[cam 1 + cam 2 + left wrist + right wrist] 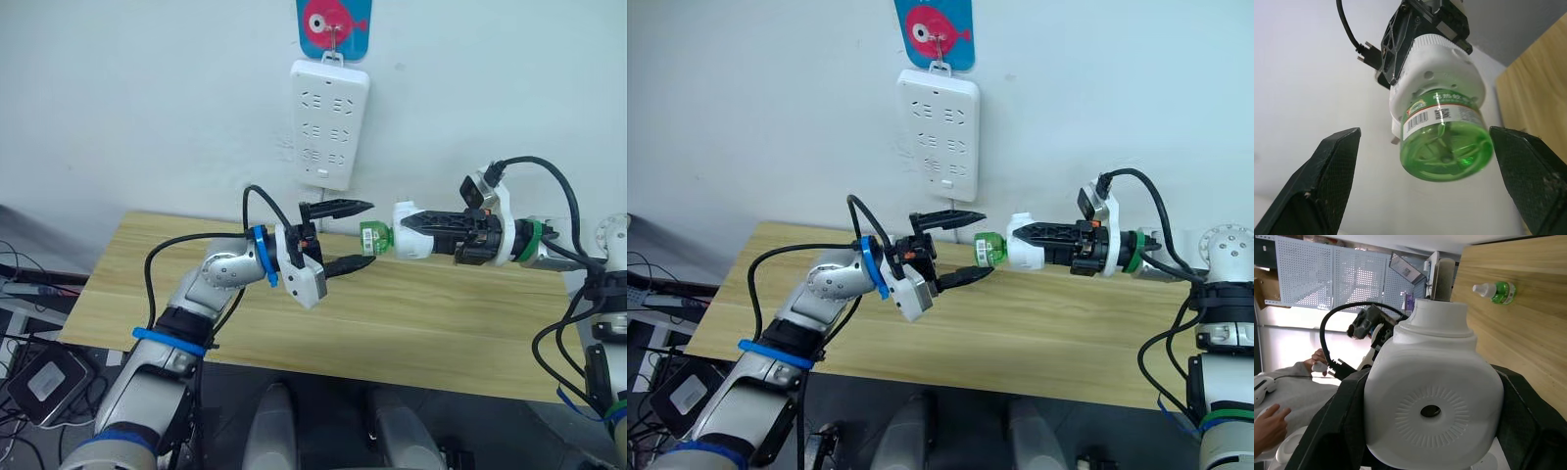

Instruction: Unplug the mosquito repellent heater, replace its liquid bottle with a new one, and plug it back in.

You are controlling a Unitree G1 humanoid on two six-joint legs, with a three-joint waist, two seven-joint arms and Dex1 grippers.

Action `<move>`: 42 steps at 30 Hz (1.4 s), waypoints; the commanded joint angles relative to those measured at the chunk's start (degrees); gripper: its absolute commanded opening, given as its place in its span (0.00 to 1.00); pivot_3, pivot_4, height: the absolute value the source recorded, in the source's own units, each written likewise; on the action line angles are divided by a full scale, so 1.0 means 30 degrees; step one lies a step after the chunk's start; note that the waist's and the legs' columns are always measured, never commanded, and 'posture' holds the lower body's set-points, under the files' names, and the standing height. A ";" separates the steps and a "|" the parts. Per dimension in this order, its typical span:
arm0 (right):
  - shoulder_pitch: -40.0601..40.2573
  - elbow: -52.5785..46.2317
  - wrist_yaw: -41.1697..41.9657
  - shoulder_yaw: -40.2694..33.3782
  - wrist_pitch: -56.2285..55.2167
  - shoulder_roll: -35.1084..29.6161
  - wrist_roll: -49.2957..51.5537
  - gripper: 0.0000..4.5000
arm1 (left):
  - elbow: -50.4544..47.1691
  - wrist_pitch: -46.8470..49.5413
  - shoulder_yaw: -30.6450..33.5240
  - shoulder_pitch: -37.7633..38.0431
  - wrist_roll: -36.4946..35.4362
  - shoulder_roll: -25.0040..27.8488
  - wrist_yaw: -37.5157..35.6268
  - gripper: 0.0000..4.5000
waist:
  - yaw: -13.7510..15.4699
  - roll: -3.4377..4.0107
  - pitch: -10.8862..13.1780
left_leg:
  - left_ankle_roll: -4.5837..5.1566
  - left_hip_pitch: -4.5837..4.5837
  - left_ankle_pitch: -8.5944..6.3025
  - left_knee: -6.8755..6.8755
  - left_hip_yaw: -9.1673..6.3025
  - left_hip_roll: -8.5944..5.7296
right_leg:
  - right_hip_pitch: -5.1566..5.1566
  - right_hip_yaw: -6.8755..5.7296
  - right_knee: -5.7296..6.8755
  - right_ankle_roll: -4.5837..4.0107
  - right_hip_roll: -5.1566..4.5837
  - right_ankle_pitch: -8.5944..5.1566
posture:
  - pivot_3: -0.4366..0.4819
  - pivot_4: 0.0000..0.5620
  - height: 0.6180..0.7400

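Above the wooden surface (441, 323), my right claw (411, 224) is clamped on the mosquito repellent heater (409, 242), its green liquid bottle (373, 238) pointing at my left claw (355, 235), whose fingers (1327, 171) stand apart around the bottle, not touching; the power strip (328, 122) hangs on the wall behind

Even, bright indoor light fills the head views, and the pale wall (147, 98) behind looks flat and shadowless. The white multi-socket power strip (329, 122) casts only a faint soft shadow along its 6 o'clock edge. The light wooden bench (441, 323) shows a mild sheen without hard glare. In the left wrist view the translucent green liquid bottle (1447, 147) glows, with small bright highlights on its base, while the near black fingers (1327, 186) are slightly soft. In the right wrist view the background room at 10 o'clock is washed pale.
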 commanded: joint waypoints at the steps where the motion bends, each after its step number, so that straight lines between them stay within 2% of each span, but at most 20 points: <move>1: 0.0051 -0.0807 -0.0268 -0.0309 -0.0144 -0.0174 0.1322 0.67 | 0.0503 -0.1356 0.0074 -0.0259 0.0548 -0.0134 0.0945 0.99 | -0.0047 0.0001 -0.0001 | 0.0000 0.0000 0.0000 -0.0001 -0.0003 0.0001 | 0.0000 -0.0004 0.0001 0.0000 -0.0001 0.0000 | 0.48 0.43 1.00; 4: 0.0159 -0.0980 -0.0547 -0.0177 -0.0330 -0.0266 0.1808 0.67 | 0.0785 -0.1835 -0.0075 -0.0419 0.0710 -0.0148 0.1212 0.99 | -0.0068 0.0001 -0.0001 | 0.0001 0.0001 0.0001 -0.0005 -0.0020 0.0006 | -0.0004 -0.0024 0.0019 -0.0001 0.0000 0.0000 | 0.47 0.43 1.00; 7: 0.0324 -0.1213 -0.0782 -0.0024 -0.0494 -0.0386 0.2170 0.67 | 0.0880 -0.2157 -0.0293 -0.0483 0.0562 -0.0155 0.1284 0.87 | -0.0061 0.0001 -0.0001 | 0.0001 0.0000 0.0003 0.0005 -0.0028 0.0003 | -0.0002 -0.0031 0.0031 -0.0001 -0.0001 0.0001 | 0.47 0.43 1.00; 12: 0.0556 -0.1509 -0.1032 0.0208 -0.0731 -0.0486 0.2639 0.67 | 0.0775 -0.2457 -0.0565 -0.0422 0.0331 -0.0094 0.1303 0.53 | -0.0060 0.0001 -0.0002 | 0.0000 -0.0001 0.0003 0.0011 -0.0028 -0.0005 | 0.0003 -0.0031 0.0032 0.0000 -0.0008 0.0002 | 0.47 0.43 1.00; 16: 0.0586 -0.1573 -0.1138 0.0445 -0.0897 -0.0585 0.2870 0.67 | 0.0460 -0.2438 -0.0962 -0.0178 -0.0370 0.0046 0.1013 0.50 | -0.0065 0.0002 -0.0002 | 0.0001 0.0001 0.0004 0.0010 -0.0035 -0.0002 | 0.0003 -0.0040 0.0039 0.0001 -0.0007 0.0002 | 0.48 0.44 1.00; 18: 0.0574 -0.1608 -0.1077 0.0540 -0.0888 -0.0649 0.2841 0.67 | -0.0286 -0.1083 -0.1957 0.0258 -0.3012 0.0183 -0.0319 0.50 | -0.0078 0.0002 -0.0002 | 0.0001 0.0001 0.0004 0.0010 -0.0035 -0.0002 | 0.0002 -0.0038 0.0039 0.0001 -0.0007 0.0002 | 0.48 0.44 1.00; 19: 0.0593 -0.1683 -0.1007 0.0568 -0.0840 -0.0707 0.2784 0.67 | -0.1520 0.1578 -0.2278 0.0852 -0.5653 0.0172 -0.1458 0.50 | -0.0091 0.0004 -0.0003 | 0.0001 0.0002 0.0004 0.0009 -0.0034 -0.0001 | 0.0002 -0.0038 0.0041 0.0000 -0.0007 0.0002 | 0.48 0.45 1.00; 22: 0.0877 -0.2697 -0.0098 0.0615 -0.0121 -0.1213 0.1917 0.67 | -0.7038 1.4164 -0.2372 0.2288 -1.4762 0.1195 -0.3488 0.50 | -0.0120 0.0001 0.0001 | 0.0000 -0.0002 0.0003 0.0006 -0.0039 0.0006 | -0.0001 -0.0042 0.0053 0.0000 -0.0011 0.0001 | 0.48 0.46 1.00; 24: 0.1173 -0.3729 0.0771 0.0659 0.0480 -0.1673 0.1180 0.67 | -0.9943 2.2436 -0.1573 0.2223 -2.1996 0.2728 -0.2670 0.50 | -0.0130 0.0000 0.0003 | -0.0001 -0.0023 0.0005 0.0013 -0.0088 0.0022 | -0.0014 -0.0087 0.0080 -0.0004 0.0000 -0.0003 | 0.48 0.46 1.00; 26: 0.1235 -0.4303 0.1358 0.0767 0.0498 -0.1893 0.0692 0.67 | -1.0307 2.9313 -0.0471 0.1786 -3.0294 0.4177 -0.1289 0.50 | -0.0129 0.0000 0.0003 | -0.0001 -0.0032 0.0008 0.0030 -0.0178 0.0037 | -0.0018 -0.0155 0.0135 -0.0019 0.0021 -0.0024 | 0.49 0.46 1.00; 29: 0.1096 -0.4921 0.1821 0.1018 0.0211 -0.1902 0.0197 0.67 | -0.8663 3.4681 0.0571 0.1556 -3.8857 0.4953 0.1300 0.50 | -0.0202 -0.0001 0.0003 | 0.0004 -0.0002 0.0009 0.0040 -0.0259 0.0044 | -0.0003 -0.0215 0.0188 0.0048 0.0056 -0.0080 | 0.50 0.46 1.00; 30: 0.0888 -0.4939 0.1765 0.1149 0.0035 -0.1850 0.0447 0.67 | -0.7605 3.6600 0.1143 0.1718 -4.0477 0.4755 0.1494 0.50 | -0.0210 -0.0002 0.0004 | 0.0008 0.0025 0.0012 0.0046 -0.0258 0.0039 | 0.0006 -0.0213 0.0224 0.0050 0.0057 -0.0086 | 0.50 0.46 1.00; 32: 0.0575 -0.4920 0.1699 0.1362 -0.0226 -0.1845 0.0855 0.67 | -0.5805 3.9879 0.2331 0.1858 -4.1800 0.4162 0.1485 0.50 | -0.0225 -0.0006 0.0006 | 0.0010 0.0053 0.0014 0.0069 -0.0257 0.0033 | 0.0018 -0.0211 0.0269 0.0038 0.0070 -0.0100 | 0.50 0.46 1.00; 35: 0.0223 -0.4641 0.1514 0.1642 -0.0598 -0.2021 0.1555 0.67 | -0.4228 4.2997 0.3370 0.2004 -4.1800 0.3806 0.1301 0.50 | -0.0210 -0.0006 0.0006 | 0.0017 0.0063 0.0019 0.0095 -0.0258 0.0032 | 0.0017 -0.0210 0.0304 0.0026 0.0084 -0.0106 | 0.49 0.47 1.00; 42: 0.0268 -0.4003 0.1641 0.1232 -0.0819 -0.2868 0.0956 0.67 | -0.3915 4.5288 0.4576 0.2925 -4.1800 0.3806 0.2063 0.50 | -0.0100 -0.0006 0.0007 | 0.0015 0.0062 0.0018 0.0086 -0.0247 0.0035 | 0.0012 -0.0205 0.0299 -0.0016 0.0079 -0.0129 | 0.49 0.48 1.00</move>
